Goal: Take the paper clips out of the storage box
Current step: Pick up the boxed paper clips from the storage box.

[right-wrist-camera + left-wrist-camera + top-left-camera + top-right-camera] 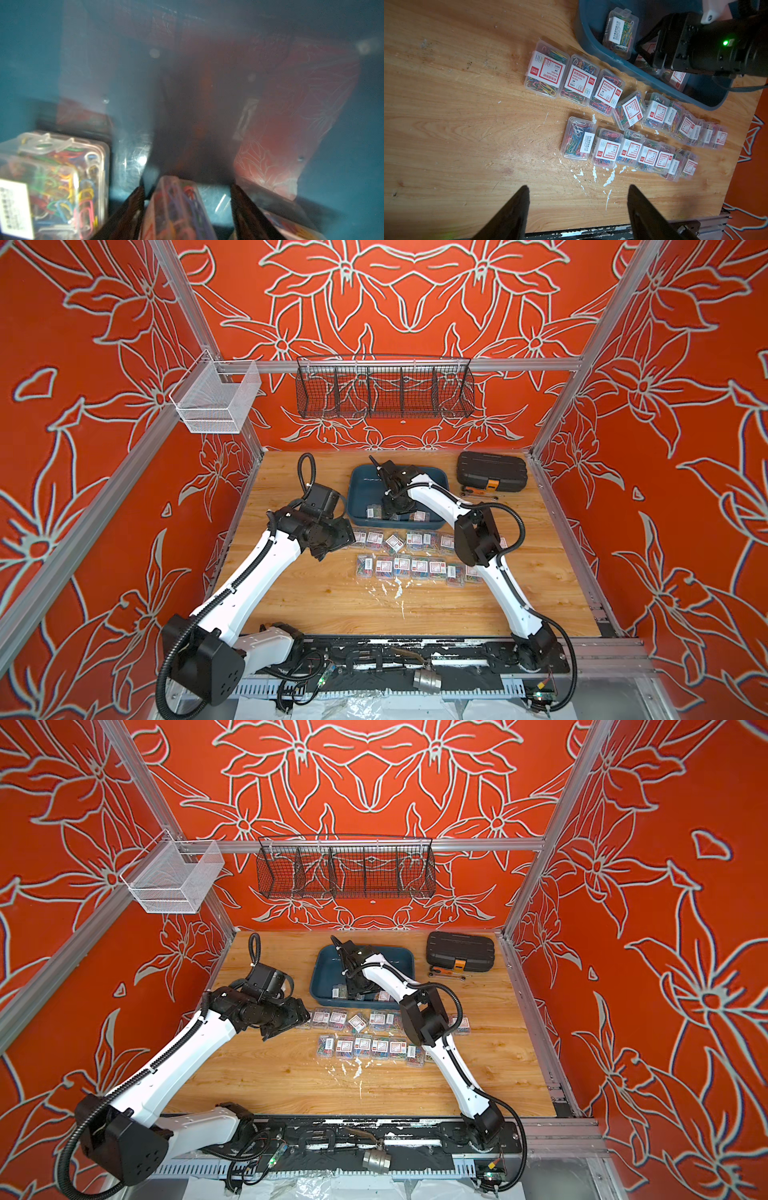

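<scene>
The teal storage box sits at the back centre of the wooden table. My right gripper reaches down into it, jaws open around a clear box of paper clips tilted on edge, with a gap on one side. Another clip box lies beside it in the storage box, and one more on the gripper's other side. Several paper clip boxes lie in two rows on the table in front. My left gripper hovers open over bare wood, left of the rows.
A black ribbed case with an orange latch stands at the back right, small tools in front of it. A black wire basket and a white mesh basket hang on the rail above. White flecks mark the table's middle.
</scene>
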You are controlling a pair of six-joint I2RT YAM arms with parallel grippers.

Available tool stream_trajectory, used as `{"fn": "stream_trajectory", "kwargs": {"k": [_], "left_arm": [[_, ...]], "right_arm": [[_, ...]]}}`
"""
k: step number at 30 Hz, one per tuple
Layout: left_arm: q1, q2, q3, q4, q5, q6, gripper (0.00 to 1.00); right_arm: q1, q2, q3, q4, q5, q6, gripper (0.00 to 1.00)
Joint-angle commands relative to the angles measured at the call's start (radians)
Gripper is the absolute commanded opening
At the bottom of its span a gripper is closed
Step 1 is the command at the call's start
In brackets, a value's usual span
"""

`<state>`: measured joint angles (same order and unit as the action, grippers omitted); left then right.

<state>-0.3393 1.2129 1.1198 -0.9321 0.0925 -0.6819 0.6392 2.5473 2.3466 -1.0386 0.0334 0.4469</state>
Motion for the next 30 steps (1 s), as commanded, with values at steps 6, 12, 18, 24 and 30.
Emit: {"fn": "stream_trajectory", "kwargs": {"k": [6, 12, 18, 24, 30], "left_arm": [[0.006, 0.020, 0.028, 0.010, 0.012, -0.016, 0.73], [0.006, 0.046, 0.034, 0.018, 0.025, -0.005, 0.73], [0.011, 0.081, 0.060, 0.026, 0.018, 0.008, 0.73], [0.045, 0.093, 0.103, 0.045, 0.036, -0.036, 0.72], [0.098, 0.066, 0.117, 0.026, 0.014, -0.131, 0.72]], "right_arm": [[-0.004, -0.036, 0.036, -0.052, -0.079, 0.060, 0.45], [-0.012, -0.096, 0.038, -0.056, -0.144, 0.118, 0.33], [-0.015, -0.172, 0.019, -0.053, -0.177, 0.147, 0.20], [-0.009, -0.280, -0.096, 0.055, -0.254, 0.205, 0.17], [0.058, -0.415, -0.333, 0.264, -0.288, 0.276, 0.17]]}}
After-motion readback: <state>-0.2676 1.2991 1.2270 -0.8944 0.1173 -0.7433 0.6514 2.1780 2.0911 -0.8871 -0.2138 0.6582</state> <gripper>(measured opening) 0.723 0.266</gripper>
